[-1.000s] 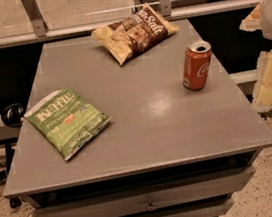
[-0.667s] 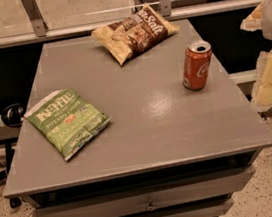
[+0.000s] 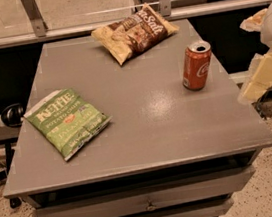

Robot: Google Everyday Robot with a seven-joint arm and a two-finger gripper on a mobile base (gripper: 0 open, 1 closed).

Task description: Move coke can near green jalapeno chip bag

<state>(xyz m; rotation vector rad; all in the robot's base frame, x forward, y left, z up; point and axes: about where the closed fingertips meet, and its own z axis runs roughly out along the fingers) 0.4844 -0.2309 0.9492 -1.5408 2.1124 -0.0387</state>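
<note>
Right of coke can, beyond table edge: gripper, fully open | coke can upright, unmoved; green jalapeno chip bag well left of it | change: none, approach pending

We are seeing warm, soft overhead light, with a dull sheen glaring off the grey table near centre. The coke can is casting a faint shadow. The gripper, at three o'clock, is looking pale and washed out.
</note>
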